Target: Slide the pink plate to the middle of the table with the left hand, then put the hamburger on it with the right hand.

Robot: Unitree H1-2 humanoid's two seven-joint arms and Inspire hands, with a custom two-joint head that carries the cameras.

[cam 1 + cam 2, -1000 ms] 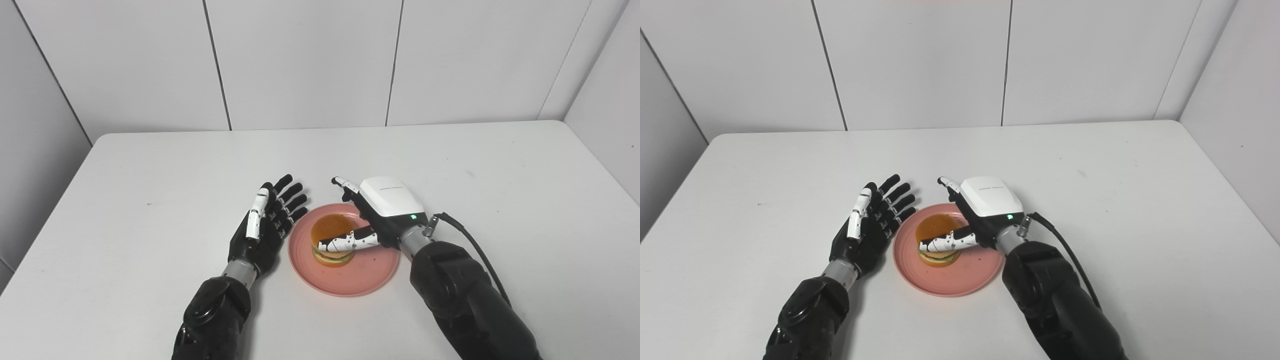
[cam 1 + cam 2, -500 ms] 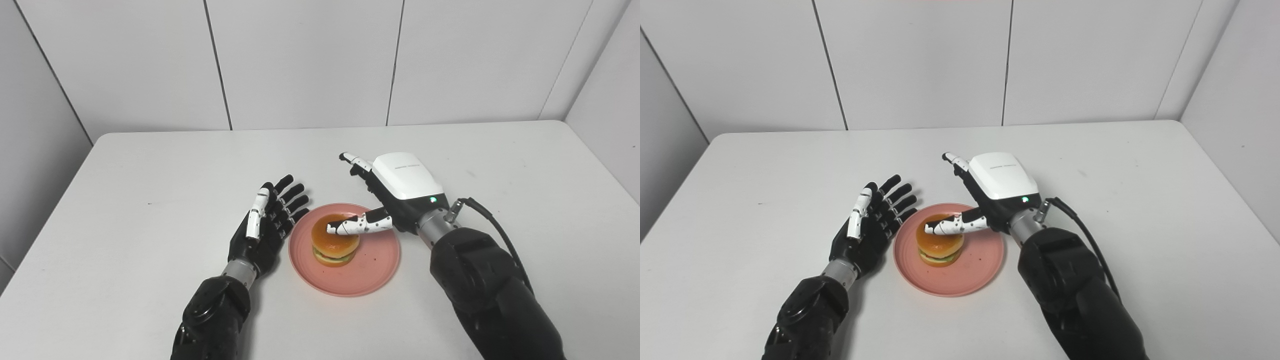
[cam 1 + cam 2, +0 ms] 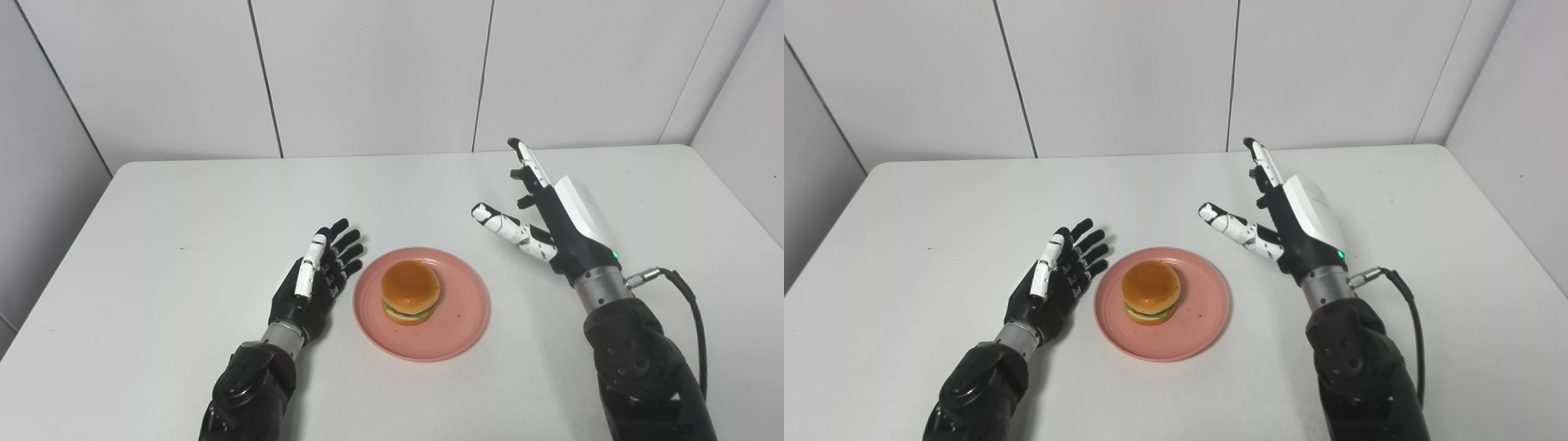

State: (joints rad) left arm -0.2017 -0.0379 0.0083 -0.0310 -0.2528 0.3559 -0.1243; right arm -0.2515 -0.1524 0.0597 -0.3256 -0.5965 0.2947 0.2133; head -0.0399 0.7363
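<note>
The pink plate (image 3: 453, 327) lies on the white table near its middle front. Near the plate's middle stands the hamburger (image 3: 410, 293), upright, with an orange bun. My left hand (image 3: 315, 278) rests open on the table just left of the plate, fingers spread and not touching the rim. My right hand (image 3: 551, 217) is raised above the table to the right of and behind the plate, open, with fingers and thumb spread and nothing in it.
The white table (image 3: 184, 202) is bounded by white wall panels at the back and sides. A black cable (image 3: 692, 318) runs from my right wrist down along the forearm.
My right hand let go of the hamburger, opened, and rose away to the right and back. The hamburger stays on the plate. My left hand drew back slightly toward me.
</note>
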